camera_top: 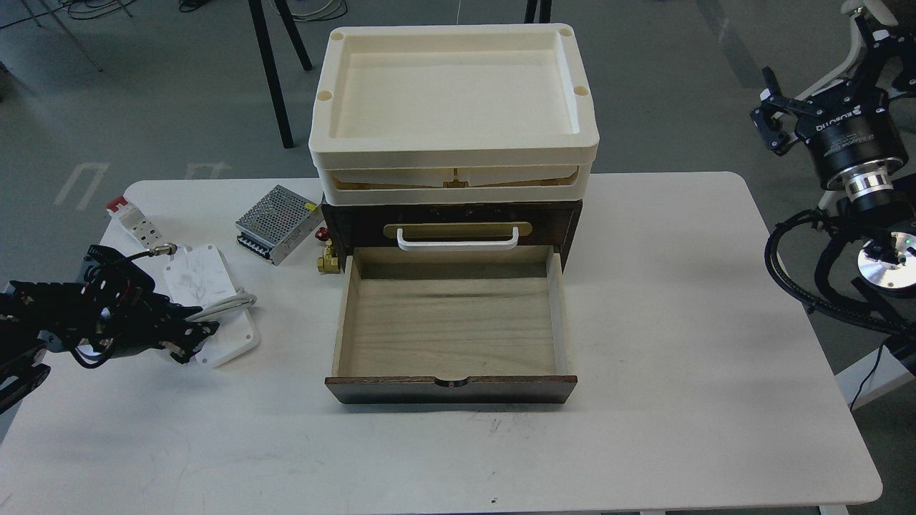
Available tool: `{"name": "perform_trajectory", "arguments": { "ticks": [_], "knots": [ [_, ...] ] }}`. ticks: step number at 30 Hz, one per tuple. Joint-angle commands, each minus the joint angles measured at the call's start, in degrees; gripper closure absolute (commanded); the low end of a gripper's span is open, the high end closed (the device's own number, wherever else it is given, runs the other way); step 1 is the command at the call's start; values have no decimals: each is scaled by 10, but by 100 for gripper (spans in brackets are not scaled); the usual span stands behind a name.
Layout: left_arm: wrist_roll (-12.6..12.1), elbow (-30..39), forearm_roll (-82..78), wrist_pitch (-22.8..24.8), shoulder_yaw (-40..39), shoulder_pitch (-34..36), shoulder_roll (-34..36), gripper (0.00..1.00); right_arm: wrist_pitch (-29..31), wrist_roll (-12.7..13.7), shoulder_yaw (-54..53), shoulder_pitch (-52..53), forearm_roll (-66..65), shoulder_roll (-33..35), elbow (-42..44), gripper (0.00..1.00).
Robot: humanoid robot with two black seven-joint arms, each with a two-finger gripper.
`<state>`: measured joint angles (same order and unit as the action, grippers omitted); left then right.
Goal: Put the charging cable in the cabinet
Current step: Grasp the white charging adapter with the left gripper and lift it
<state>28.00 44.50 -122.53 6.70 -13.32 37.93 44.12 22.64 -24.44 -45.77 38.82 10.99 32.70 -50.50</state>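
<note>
The charging cable [202,282], a flat white scuffed power brick with a white-grey cord looped around its middle, lies on the table left of the cabinet. My left gripper [192,342] is low at the brick's near-left edge, its dark fingers closed on that edge; the brick rests flat on the table. The cabinet [565,218] is a dark brown box with a brass plate and a white handle [456,243]. Its pale-wood drawer [451,322] is pulled out toward me and holds nothing. My right gripper [771,114] is raised off the table at the far right, open and empty.
Cream plastic trays [454,107] are stacked on the cabinet. A perforated silver power-supply box [278,223] and a small brass fitting [329,261] lie between the cable and the cabinet. A white-and-red power strip [132,218] lies at the table's far left.
</note>
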Motion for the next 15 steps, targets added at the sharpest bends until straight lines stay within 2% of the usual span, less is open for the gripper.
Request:
{"name": "perform_trajectory", "arguments": {
  "ticks": [1,4,6,15],
  "knots": [
    [0,6,2,-17,3,2,3,100,-1,0,0,-4,0,0,1,0],
    [0,20,4,-41,3,27,22,100,-1,0,0,-9,0,0,1,0],
    [0,68,5,-38,0,36,67,100,-1,0,-1,-10,0,1,2,0],
    [0,446,118,-24,-5,52,329,100,-13,0,-5,-11,0,0,6,0]
  ]
}}
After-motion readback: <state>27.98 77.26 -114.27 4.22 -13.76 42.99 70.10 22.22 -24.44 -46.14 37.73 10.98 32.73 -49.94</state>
